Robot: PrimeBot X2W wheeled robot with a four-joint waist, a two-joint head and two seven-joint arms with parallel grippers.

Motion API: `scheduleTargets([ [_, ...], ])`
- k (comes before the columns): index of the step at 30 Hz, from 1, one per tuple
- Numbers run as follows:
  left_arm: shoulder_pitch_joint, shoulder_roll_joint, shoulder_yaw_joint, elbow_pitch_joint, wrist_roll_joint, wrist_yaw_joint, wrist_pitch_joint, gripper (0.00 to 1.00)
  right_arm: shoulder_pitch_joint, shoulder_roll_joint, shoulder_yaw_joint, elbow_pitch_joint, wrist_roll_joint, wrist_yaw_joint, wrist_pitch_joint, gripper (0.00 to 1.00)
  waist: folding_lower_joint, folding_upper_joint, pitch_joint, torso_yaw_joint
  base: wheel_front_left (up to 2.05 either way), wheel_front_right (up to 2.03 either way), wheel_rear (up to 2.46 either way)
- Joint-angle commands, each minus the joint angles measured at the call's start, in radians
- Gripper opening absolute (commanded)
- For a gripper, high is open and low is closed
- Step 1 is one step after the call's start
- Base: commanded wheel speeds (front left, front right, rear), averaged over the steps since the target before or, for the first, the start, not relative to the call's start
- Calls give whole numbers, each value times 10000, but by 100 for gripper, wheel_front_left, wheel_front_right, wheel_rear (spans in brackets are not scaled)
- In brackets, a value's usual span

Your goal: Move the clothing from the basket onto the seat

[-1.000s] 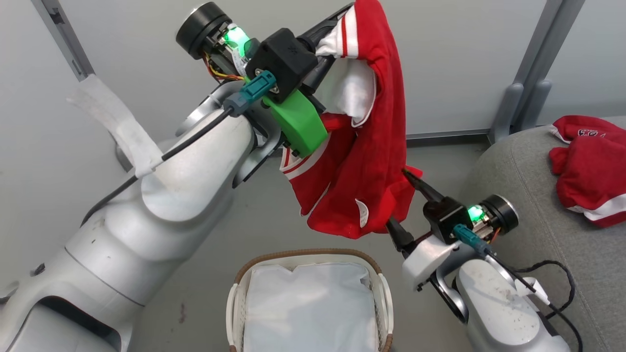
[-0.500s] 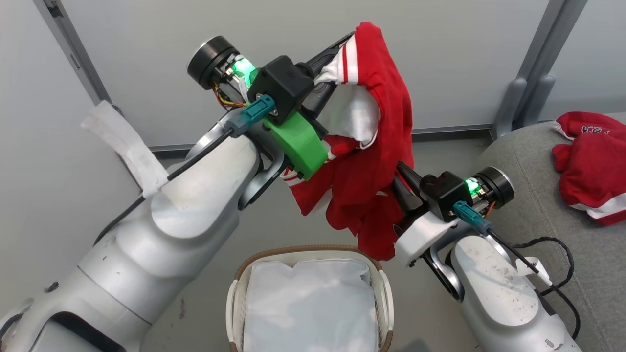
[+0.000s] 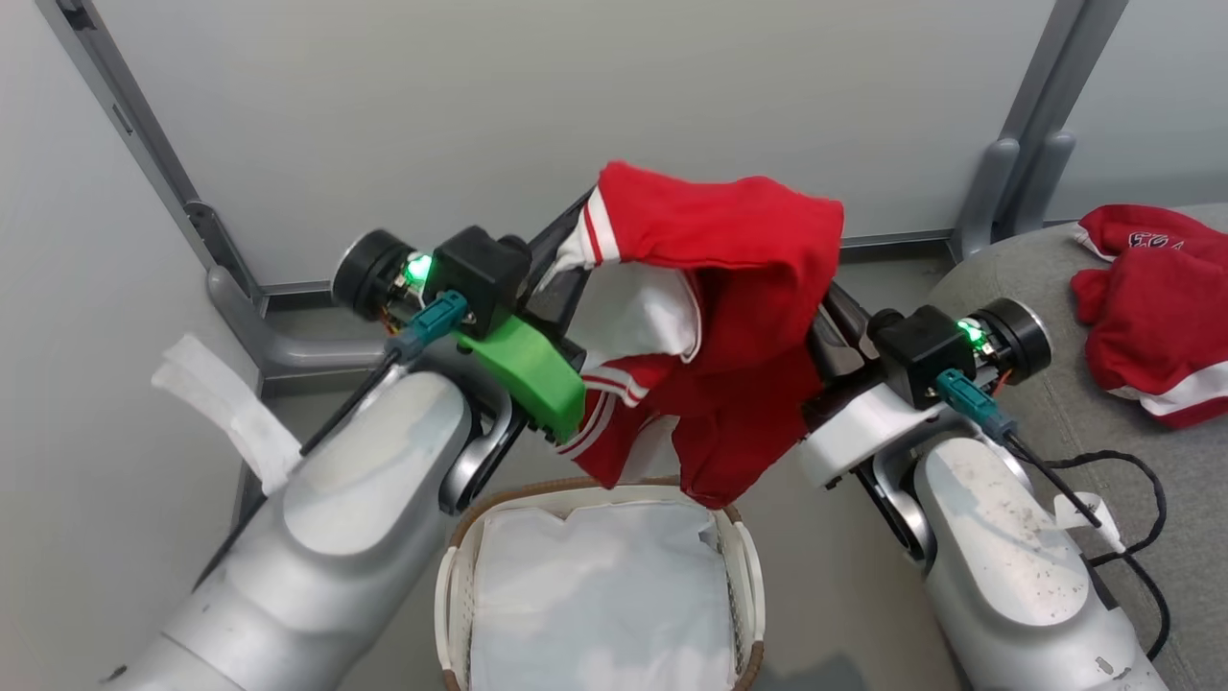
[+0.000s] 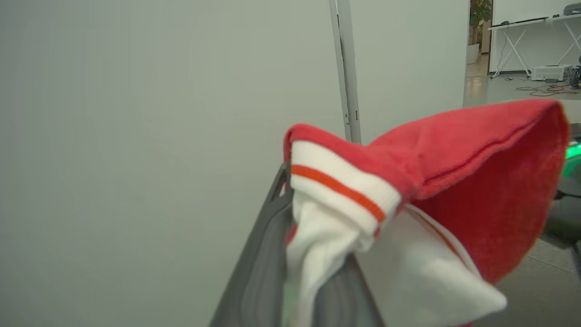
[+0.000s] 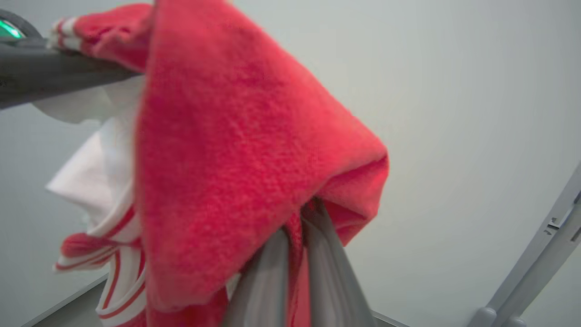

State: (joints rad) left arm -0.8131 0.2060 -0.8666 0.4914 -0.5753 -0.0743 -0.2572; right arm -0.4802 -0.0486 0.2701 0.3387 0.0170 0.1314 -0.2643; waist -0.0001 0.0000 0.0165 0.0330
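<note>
The step in hand was the carry. A red garment [image 3: 729, 288] hung in the air between the two arms, above the far end of the basket [image 3: 451, 595], with its lowest fold dangling at the brown rim; whether it touched the rim could not be told. In the head view the basket showed nothing but its white liner sheet [image 3: 595, 595]. The seat [image 3: 1055, 413] lay to the right, and another red garment [image 3: 1151, 326] rested on it, so this looked like the last piece to go over.

The left jaws were pinched nearly closed on the garment's white striped cuff, as the left wrist view showed. The right jaws were likewise narrow, with a fold of red cloth caught between the fingers [image 5: 268, 272] at the garment's right end.

The next move probably called for the left jaws to let go and the right arm to swing right alone, high enough for the hanging cloth to clear the basket rim and the seat's near edge. The right jaws would then open over the grey cushion, beside the piece lying there.
</note>
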Motion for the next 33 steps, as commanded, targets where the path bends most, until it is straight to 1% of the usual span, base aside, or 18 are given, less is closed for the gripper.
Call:
scheduleTargets([
  [1, 382, 16, 117, 34, -122, 67, -78, 100, 118, -33, -139, -90, -65, -14, -1, 0, 1, 0, 14, -10, 0, 0, 0],
  [5, 1289, -211, 584, -185, -258, 26, -83, 100, 158, -32, -547, -378, -173, -14, -1, 0, 1, 0, 61, -21, 0, 0, 0],
  [11, 2832, -595, 1365, -488, 55, -78, -70, 100, 301, -33, -1021, -715, -328, -14, -3, 0, 1, 0, 107, -59, 0, 0, 0],
  [17, 3933, -916, 1882, -493, 555, -244, -72, 100, 540, -33, -1405, -865, -430, -14, -1, 0, 1, 0, 167, -112, 0, 0, 0],
  [27, 4811, -1252, 2515, -435, 1266, -462, -73, 100, 577, -33, -1682, -896, -537, -14, -1, 0, 1, 0, 316, -332, 0, 0, 0],
  [33, 4981, -1415, 2778, -600, 1589, -518, -73, 100, 327, -33, -1853, -1009, -746, -14, -2, 0, 1, 0, 482, -762, 0, 0, 0],
])
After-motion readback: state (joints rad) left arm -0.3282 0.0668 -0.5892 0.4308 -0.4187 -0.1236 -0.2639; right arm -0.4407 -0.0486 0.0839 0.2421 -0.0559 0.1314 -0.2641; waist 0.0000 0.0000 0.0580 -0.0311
